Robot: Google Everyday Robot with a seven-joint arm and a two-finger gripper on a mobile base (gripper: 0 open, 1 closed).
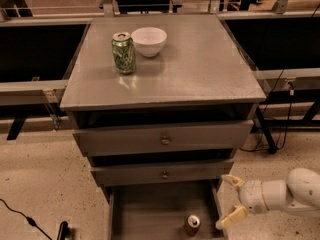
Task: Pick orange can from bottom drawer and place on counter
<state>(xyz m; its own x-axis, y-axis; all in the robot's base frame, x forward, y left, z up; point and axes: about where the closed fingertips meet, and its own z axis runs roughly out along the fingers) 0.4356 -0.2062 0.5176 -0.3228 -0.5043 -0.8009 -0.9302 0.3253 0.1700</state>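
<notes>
The orange can [192, 224] stands upright in the open bottom drawer [150, 209], toward its front right, silver top showing. My gripper [228, 199] is open and empty, just right of the drawer's right wall, its two pale fingertips pointing left, apart from the can. The white arm reaches in from the lower right. The counter [200, 64] is the grey cabinet top above.
A green patterned can [123, 52] and a white bowl [149, 40] stand at the counter's back left. Two upper drawers with brass knobs [165, 140] are partly pulled out. Black cable and a dark object lie on the floor lower left [62, 230].
</notes>
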